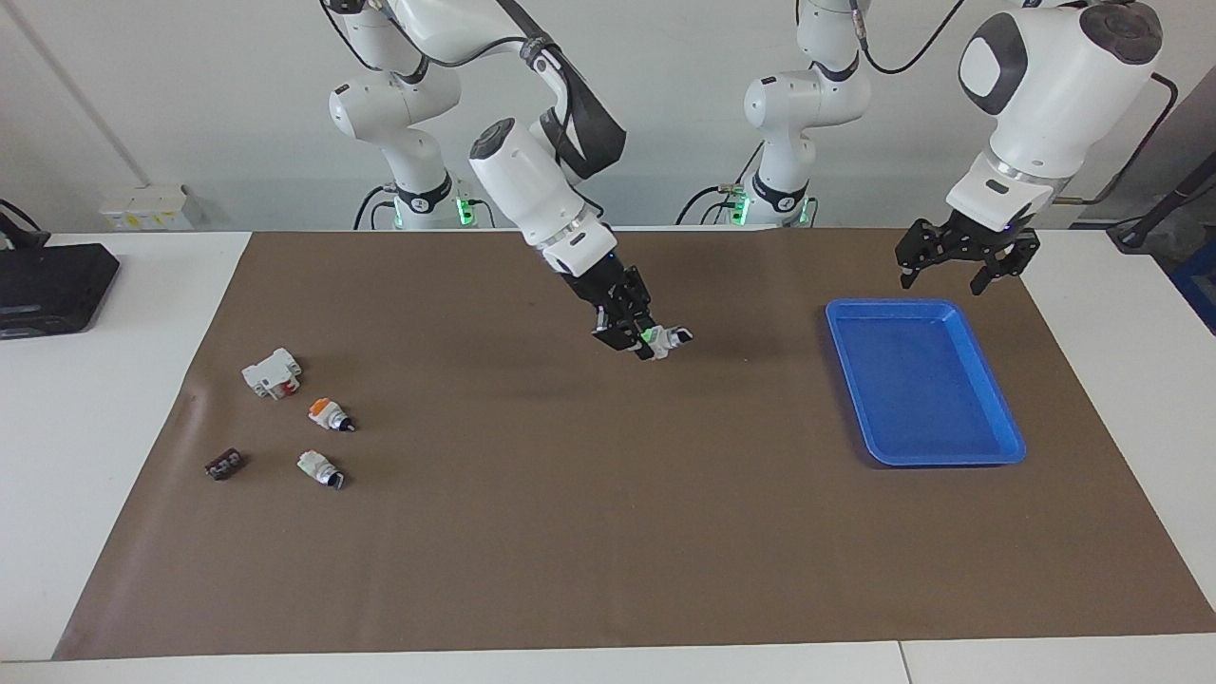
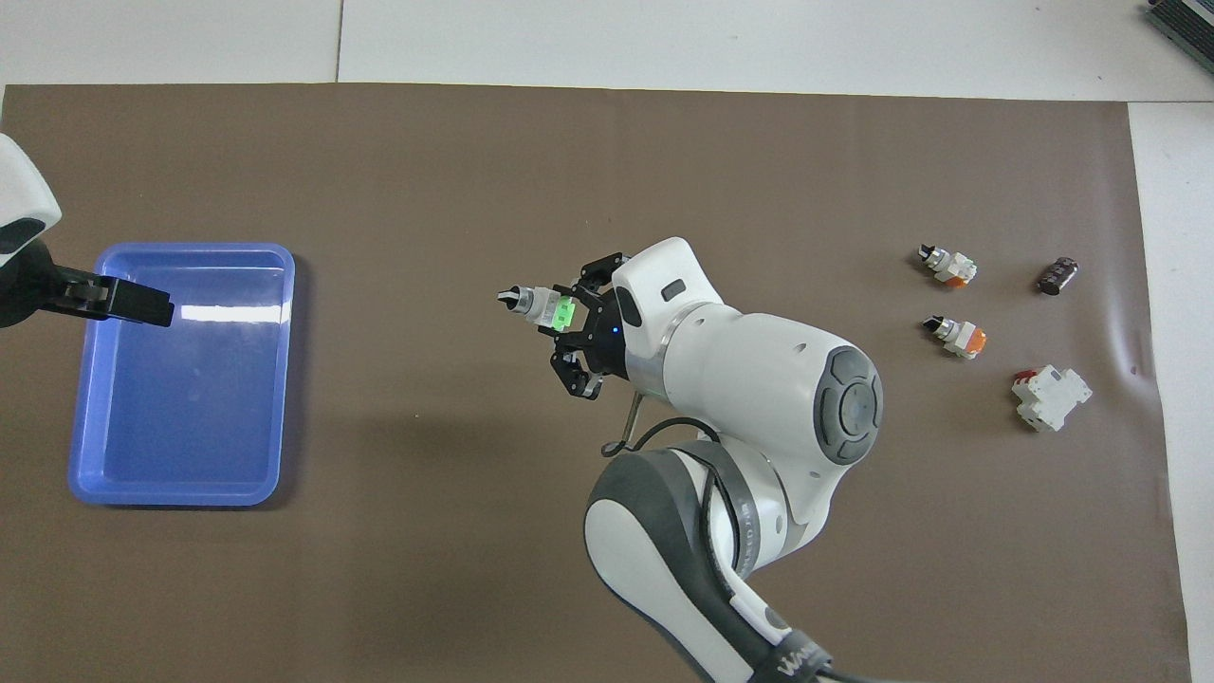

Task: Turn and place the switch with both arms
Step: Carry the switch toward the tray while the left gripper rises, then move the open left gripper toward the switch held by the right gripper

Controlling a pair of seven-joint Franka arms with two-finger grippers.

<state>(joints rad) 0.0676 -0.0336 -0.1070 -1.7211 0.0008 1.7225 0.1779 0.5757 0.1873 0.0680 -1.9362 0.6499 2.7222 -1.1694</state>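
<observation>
Facing view shows the switch clamped in the right gripper, raised over the middle of the brown mat, its green block between the fingers and its black knob pointing toward the left arm's end. Small and blocky, it has a white body. The left gripper hangs with fingers spread over the blue tray, a shallow glossy plastic rectangle with rounded corners. Matte paper-like mat covers a white tabletop. Toward the right arm's end lie an orange-ended switch, another small switch, a white block with red and a dark part.
</observation>
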